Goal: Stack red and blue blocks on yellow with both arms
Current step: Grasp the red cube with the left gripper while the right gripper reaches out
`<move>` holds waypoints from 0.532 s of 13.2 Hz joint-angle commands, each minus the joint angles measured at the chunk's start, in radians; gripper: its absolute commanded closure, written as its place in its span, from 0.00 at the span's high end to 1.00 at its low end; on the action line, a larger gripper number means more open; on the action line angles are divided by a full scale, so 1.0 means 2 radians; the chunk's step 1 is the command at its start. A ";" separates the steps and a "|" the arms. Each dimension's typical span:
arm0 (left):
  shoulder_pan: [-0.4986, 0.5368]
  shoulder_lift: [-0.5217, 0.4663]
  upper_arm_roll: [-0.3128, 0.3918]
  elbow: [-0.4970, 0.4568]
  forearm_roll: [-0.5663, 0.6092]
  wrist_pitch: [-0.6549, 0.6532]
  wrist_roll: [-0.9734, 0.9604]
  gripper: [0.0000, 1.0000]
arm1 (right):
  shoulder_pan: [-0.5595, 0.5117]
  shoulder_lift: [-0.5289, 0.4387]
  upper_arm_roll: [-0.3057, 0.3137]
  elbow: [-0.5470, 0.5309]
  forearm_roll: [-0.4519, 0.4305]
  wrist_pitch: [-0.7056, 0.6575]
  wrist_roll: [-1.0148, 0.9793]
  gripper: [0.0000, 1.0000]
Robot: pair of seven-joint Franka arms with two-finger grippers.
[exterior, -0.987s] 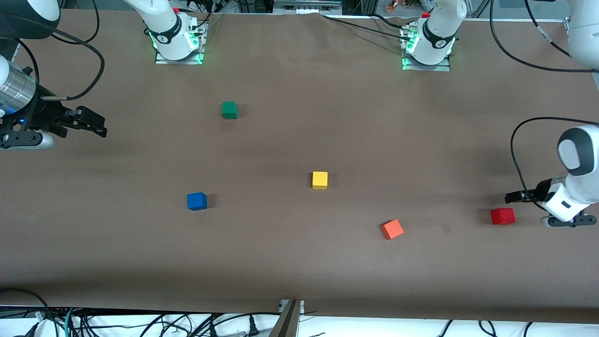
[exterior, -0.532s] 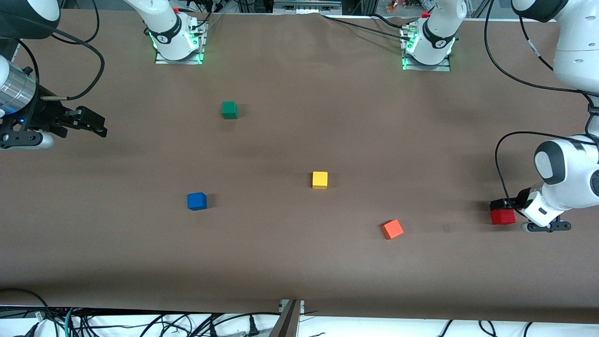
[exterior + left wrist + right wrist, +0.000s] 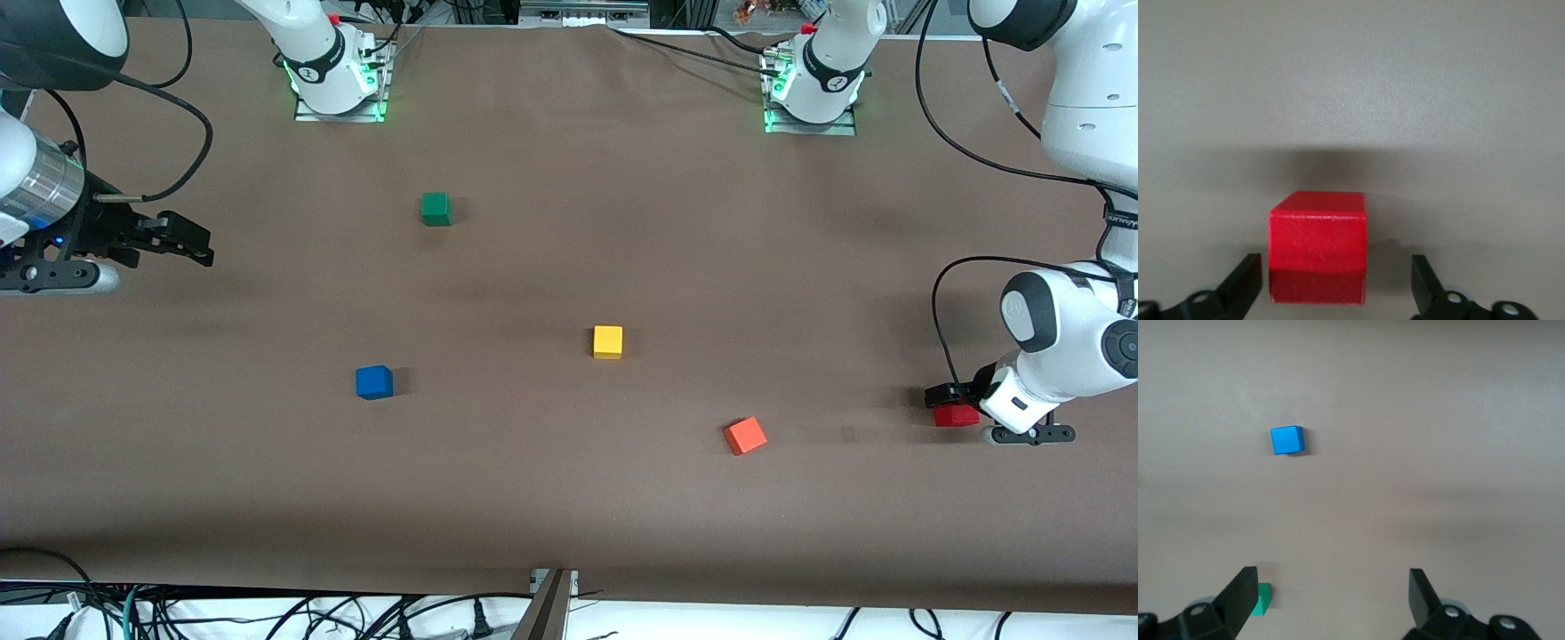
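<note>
The red block (image 3: pixel 957 416) lies at the left arm's end of the table. My left gripper (image 3: pixel 939 392) is down at it. In the left wrist view the red block (image 3: pixel 1318 233) sits between the fingers of the left gripper (image 3: pixel 1337 275), with a gap on each side, so the jaws are open around it. The blue block (image 3: pixel 374 382) rests toward the right arm's end, and the yellow cube (image 3: pixel 608 341) near the table's middle. My right gripper (image 3: pixel 194 246) hangs open and empty over the right arm's end. In its wrist view the right gripper (image 3: pixel 1331 590) looks toward the blue block (image 3: pixel 1286 440).
A green cube (image 3: pixel 436 208) sits closer to the robot bases than the blue block. An orange cube (image 3: pixel 745 436) lies between the yellow cube and the red block, nearer the front camera. The green cube (image 3: pixel 1262 600) shows beside one right finger. Cables trail along the front edge.
My left gripper moved over the red block and came down so its fingers straddle it. The right gripper shifted slightly. No block moved.
</note>
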 commanded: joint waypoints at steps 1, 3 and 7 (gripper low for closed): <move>0.004 0.002 -0.001 0.001 0.016 0.013 0.007 0.44 | 0.007 0.013 0.002 0.012 -0.002 -0.004 0.003 1.00; 0.004 0.002 -0.001 0.004 0.015 0.013 0.016 0.00 | 0.009 0.045 0.003 0.013 -0.003 -0.001 -0.012 1.00; -0.037 -0.018 -0.007 0.026 0.009 -0.014 0.001 0.00 | 0.014 0.079 0.006 0.011 -0.001 0.005 -0.038 1.00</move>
